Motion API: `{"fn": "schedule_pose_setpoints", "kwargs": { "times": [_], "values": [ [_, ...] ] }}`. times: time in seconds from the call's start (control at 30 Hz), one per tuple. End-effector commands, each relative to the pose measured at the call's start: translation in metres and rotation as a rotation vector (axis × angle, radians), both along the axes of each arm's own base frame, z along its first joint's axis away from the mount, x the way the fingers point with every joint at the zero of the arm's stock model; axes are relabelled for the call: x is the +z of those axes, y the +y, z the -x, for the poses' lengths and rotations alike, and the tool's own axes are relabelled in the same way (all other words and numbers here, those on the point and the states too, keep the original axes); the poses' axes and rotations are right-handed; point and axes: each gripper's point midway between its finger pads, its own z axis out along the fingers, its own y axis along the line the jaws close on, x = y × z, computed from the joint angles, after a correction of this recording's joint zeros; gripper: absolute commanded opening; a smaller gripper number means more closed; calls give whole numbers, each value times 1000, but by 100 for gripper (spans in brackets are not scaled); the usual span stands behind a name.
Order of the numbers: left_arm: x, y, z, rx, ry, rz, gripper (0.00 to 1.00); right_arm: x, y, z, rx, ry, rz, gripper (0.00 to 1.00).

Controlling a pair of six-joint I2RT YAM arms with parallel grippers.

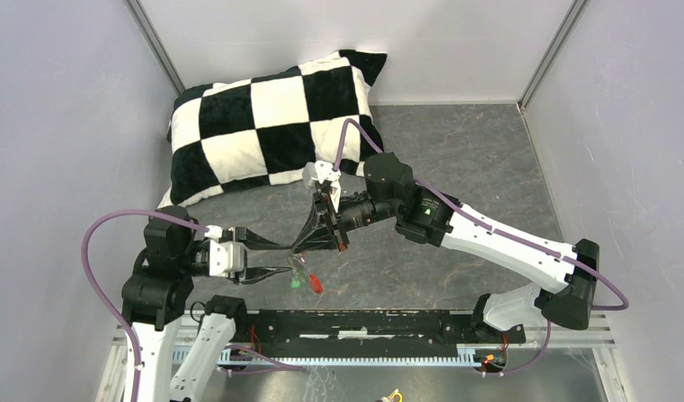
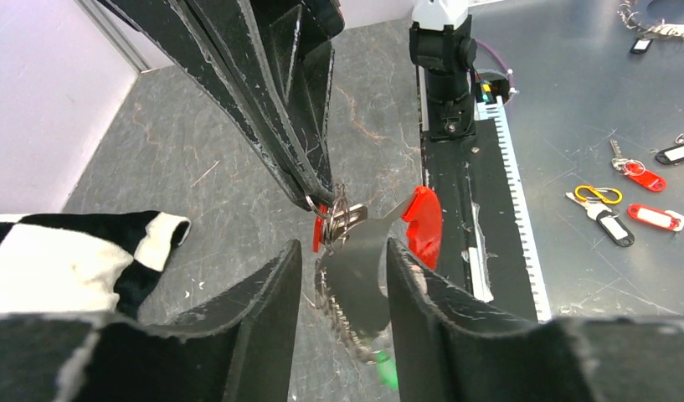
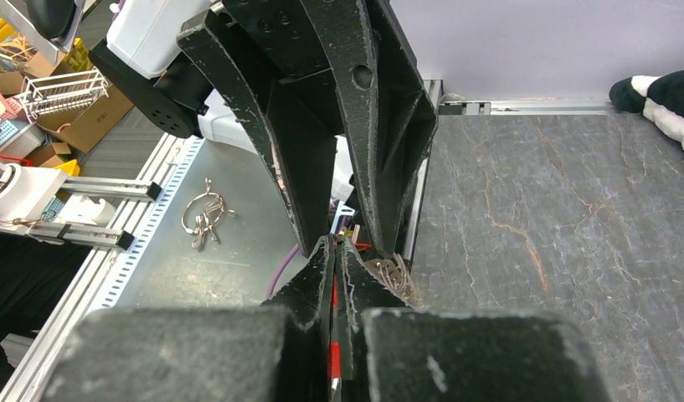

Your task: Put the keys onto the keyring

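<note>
In the centre of the left wrist view, the right end effector (image 2: 321,199) reaches down from the upper left. Its fingers are pressed together on the fob of the thin silvery metal keyring (image 2: 340,216). The right wrist view shows a sliver of the flat, bright red plastic fob (image 3: 332,356) pinched edge-on between them.

The left end effector (image 2: 342,247) rises from the bottom edge with its fingers apart. They flank a grey metal blade that runs up and right to the small red-headed key (image 2: 423,224), whose plastic head is curved. I cannot tell whether either finger touches the blade.

A toothed metal blade (image 2: 334,306) drops toward the bottom of the frame to the tiny key's green head (image 2: 387,368). The cluster seems held clear of the dark grey stone-patterned surface (image 2: 196,167), just below centre in the overhead view.

Risks, as I judge them:
- The red-headed key may not be fully threaded, so a clumsy close could push it off the keyring and drop it.
- The fob is gripped on a thin edge, so a sideways pull could pivot it or make it slip.
- The two sets of fingers are crowded and could collide.
- The dangling green-headed key might snag a finger.
</note>
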Motion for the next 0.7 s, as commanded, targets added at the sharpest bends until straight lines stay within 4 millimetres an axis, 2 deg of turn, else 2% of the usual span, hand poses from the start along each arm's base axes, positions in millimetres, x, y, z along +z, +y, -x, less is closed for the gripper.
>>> {"fn": "schedule_pose_setpoints", "kwargs": {
  "times": [0.0,0.13,0.37,0.67],
  "values": [
    [7,-3,5,-46,-13,30,45,33,1,8,35,-38,-89,0],
    [8,-3,7,-49,-14,32,41,33,2,8,34,-35,-87,0],
    [9,-4,8,-58,-8,37,26,32,2,9,36,-33,-86,0],
    [7,-5,11,-82,7,46,23,32,4,11,43,-27,-91,0]
  ]
}}
